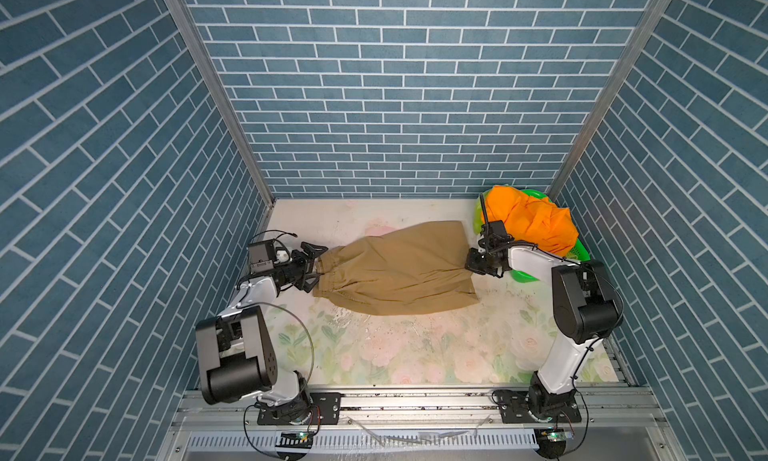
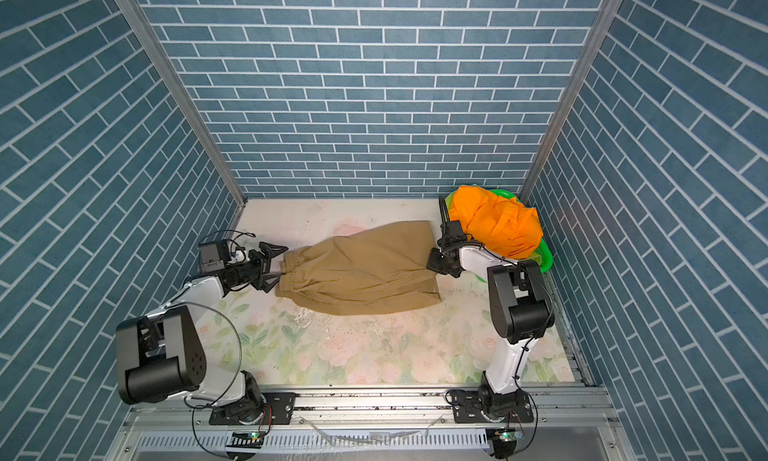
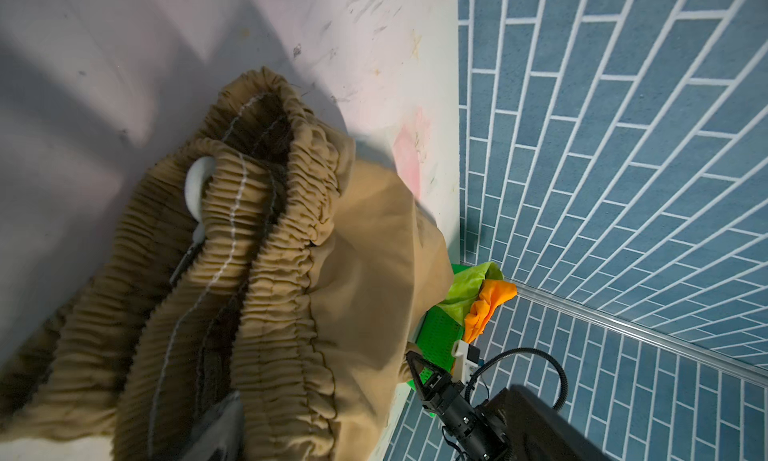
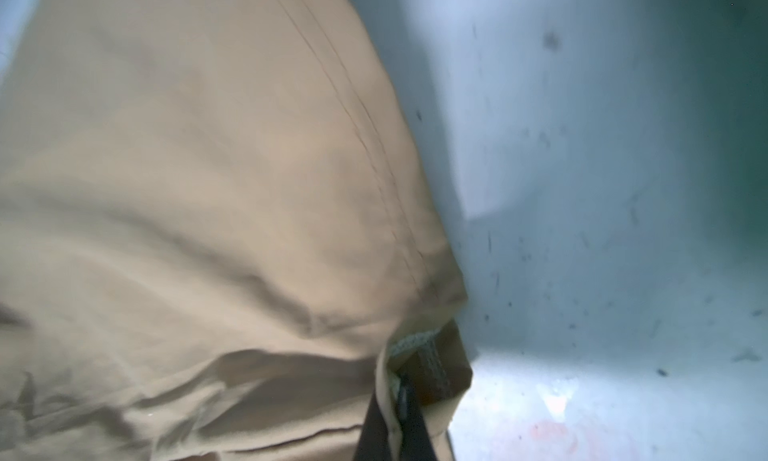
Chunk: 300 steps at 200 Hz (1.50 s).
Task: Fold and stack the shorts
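Now we see the tan shorts (image 1: 395, 272) lying lengthwise across the desk (image 1: 415, 355) between our arms: left pincer (image 1: 322, 263) spread at the waistband, right pincer (image 1: 477, 266) pinching the leg hem at the opposite end.

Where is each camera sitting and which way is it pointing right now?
Top views: high above the front rail, looking down on the table; left pincer shows open at the tan shorts' waistband, right pincer shut on their hem.
Left wrist: behind its pincer, faces along the waistband toward the green basket; both own fingers show.
Right wrist: close on the hem; own black finger shows.
Shared: every view shows the tan shorts.
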Available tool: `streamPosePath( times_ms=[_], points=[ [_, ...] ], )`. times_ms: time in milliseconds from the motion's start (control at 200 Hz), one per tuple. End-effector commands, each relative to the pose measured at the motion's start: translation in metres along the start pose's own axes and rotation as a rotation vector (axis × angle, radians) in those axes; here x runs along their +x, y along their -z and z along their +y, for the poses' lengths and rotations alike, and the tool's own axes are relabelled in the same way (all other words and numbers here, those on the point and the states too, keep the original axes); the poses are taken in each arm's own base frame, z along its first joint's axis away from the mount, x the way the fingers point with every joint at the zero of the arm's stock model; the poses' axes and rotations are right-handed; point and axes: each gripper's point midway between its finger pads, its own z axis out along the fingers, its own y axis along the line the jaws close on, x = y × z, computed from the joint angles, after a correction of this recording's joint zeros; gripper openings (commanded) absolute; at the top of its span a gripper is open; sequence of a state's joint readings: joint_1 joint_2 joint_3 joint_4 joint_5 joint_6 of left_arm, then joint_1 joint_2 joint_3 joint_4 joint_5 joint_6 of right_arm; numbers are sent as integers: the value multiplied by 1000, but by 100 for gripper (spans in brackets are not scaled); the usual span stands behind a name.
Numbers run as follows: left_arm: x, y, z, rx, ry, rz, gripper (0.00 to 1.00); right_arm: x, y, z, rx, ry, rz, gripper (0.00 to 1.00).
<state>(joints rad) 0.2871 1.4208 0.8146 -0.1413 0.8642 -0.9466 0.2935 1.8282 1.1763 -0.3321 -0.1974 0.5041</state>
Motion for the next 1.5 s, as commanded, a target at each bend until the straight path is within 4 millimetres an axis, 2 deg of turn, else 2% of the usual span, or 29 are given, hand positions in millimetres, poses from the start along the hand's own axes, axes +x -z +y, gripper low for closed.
streamPosePath(
  times_ms=[0, 70, 190, 290, 380, 465, 650, 765, 815, 905, 990, 1065, 1145, 1215, 1355, 1495],
  points=[
    [6, 18, -5, -57, -81, -31, 100, -2, 20, 1, 36, 64, 3, 0],
    [13, 18, -1, -49, -74, -12, 100, -6, 29, 3, 31, 71, -16, 0],
    [22, 13, 17, -86, -63, 27, 99, -6, 37, 6, 22, 75, -28, 0],
    [37, -3, -5, -1, -85, 82, 97, -3, 38, 9, 4, 69, -29, 0],
    [58, -20, -25, -23, -174, 144, 96, -1, 42, 13, -17, 61, -31, 0],
    [71, -27, -22, -89, -213, 192, 95, -1, 51, 16, -27, 62, -46, 0],
    [71, -11, 0, -239, -297, 171, 95, 3, 62, 21, -46, 70, -61, 0],
    [62, -18, 6, -230, -265, 161, 94, 8, 61, 25, -56, 75, -58, 0],
    [53, -23, 4, -222, -259, 135, 93, 9, 60, 28, -61, 82, -57, 0],
    [40, -35, -14, -156, -242, 96, 92, 14, 60, 31, -61, 93, -51, 0],
    [42, -48, -24, -125, -237, 109, 91, 19, 61, 31, -63, 96, -47, 0],
    [52, -53, -20, -154, -251, 154, 89, 22, 63, 31, -64, 96, -49, 0],
    [61, -45, -6, -206, -261, 188, 87, 23, 66, 30, -61, 97, -53, 0],
    [60, -31, 7, -249, -265, 174, 87, 23, 67, 30, -59, 100, -57, 0],
    [60, -5, 16, -263, -237, 144, 87, 24, 67, 33, -73, 103, -54, 0],
    [60, 1, 31, -242, -137, 146, 85, 22, 67, 35, -78, 108, -61, 0]
  ],
)
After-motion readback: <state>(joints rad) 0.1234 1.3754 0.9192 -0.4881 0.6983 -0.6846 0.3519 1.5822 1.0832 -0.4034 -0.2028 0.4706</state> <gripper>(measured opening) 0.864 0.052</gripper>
